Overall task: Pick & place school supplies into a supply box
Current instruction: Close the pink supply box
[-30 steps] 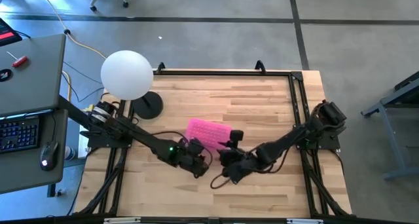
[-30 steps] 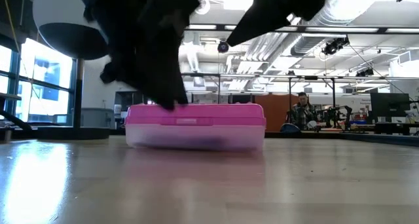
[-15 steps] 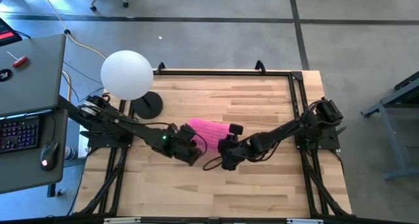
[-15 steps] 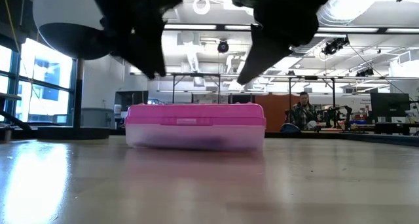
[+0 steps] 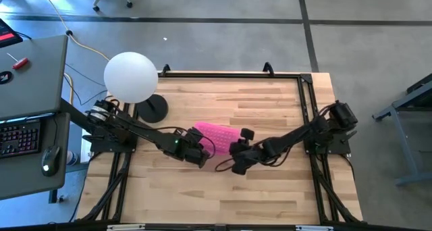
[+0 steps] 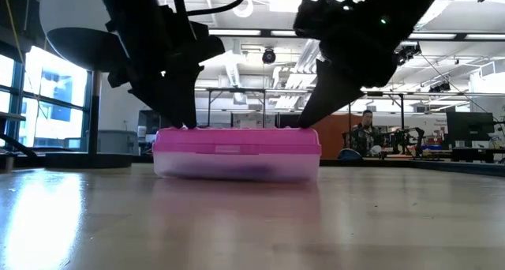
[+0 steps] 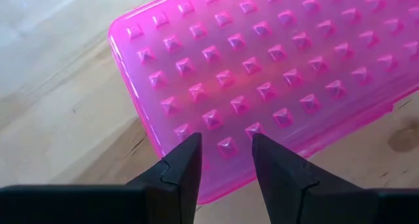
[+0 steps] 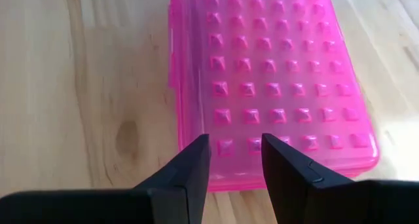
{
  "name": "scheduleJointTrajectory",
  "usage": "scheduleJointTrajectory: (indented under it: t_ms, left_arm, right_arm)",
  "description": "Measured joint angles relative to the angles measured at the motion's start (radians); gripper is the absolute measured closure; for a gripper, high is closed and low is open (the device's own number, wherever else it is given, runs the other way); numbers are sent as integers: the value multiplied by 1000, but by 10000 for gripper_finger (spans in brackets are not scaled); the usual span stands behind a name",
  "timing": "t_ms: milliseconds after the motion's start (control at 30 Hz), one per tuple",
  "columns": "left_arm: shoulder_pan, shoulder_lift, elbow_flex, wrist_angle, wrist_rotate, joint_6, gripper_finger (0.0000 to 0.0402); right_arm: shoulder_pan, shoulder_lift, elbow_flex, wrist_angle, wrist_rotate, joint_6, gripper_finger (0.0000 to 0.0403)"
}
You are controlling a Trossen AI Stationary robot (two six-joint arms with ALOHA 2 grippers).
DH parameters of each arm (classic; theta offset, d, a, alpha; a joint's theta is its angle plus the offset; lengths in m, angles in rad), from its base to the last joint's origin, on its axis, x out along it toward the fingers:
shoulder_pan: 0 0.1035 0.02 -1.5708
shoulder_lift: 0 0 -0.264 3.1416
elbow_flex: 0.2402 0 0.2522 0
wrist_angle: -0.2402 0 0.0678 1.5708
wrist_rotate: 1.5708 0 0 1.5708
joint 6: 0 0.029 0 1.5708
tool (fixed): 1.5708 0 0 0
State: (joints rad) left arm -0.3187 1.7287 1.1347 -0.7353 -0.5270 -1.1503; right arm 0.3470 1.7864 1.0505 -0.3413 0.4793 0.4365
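Note:
The supply box point(image 5: 217, 135) lies closed on the wooden table, its studded pink lid point(image 7: 262, 60) on top and its clear lower part point(image 6: 237, 166) resting on the tabletop. My left gripper point(image 7: 226, 158) stands open over the lid's left end, fingers slanting down. My right gripper point(image 8: 236, 162) stands open over the lid's right end, also slanting down. In the low view my left gripper point(image 6: 185, 124) and right gripper point(image 6: 306, 121) reach down to the lid's top edge. The school supplies are out of view. My left gripper's fingertips point(image 6: 188, 126) come down to the lid's left end; I cannot tell whether they touch it. My right gripper's fingertips point(image 6: 303, 125) come down to the lid's right end point(image 8: 288, 165); I cannot tell whether they touch it.
A lamp with a white round shade point(image 5: 130, 76) and a black base point(image 5: 152, 109) stands at the table's far left. A black frame point(image 5: 229, 74) runs along the table's edges. Bare wood point(image 5: 223, 197) lies nearer than the box. A person point(image 6: 364, 129) sits far off in the room.
My left gripper has gone a little toward the table's far edge. My right gripper has come down and rolled. Both stay open. The box has kept its place.

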Motion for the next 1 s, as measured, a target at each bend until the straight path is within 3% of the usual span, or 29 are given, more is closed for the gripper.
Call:
scheduleJointTrajectory:
  t_ms: [133,300,433,567,867,1000]
  left_arm:
    - [0,0,-1,2,1,0,231]
    - [-1,-4,-1,6,3,0,231]
    - [-2,-55,-7,8,30,16,231]
    - [-3,-161,-3,17,-10,72,231]
    - [-2,-275,-2,-68,-90,114,231]
    - [-2,-257,-8,-96,-91,56,231]
  right_arm:
    - [2,-8,-79,106,-3,16,284]
    - [16,-62,-79,97,57,-49,284]
    - [27,-167,-62,61,50,-173,284]
    - [44,-311,-59,74,63,-213,284]
    - [98,-531,-176,23,117,-130,284]
    - [109,-555,-293,126,167,-23,284]
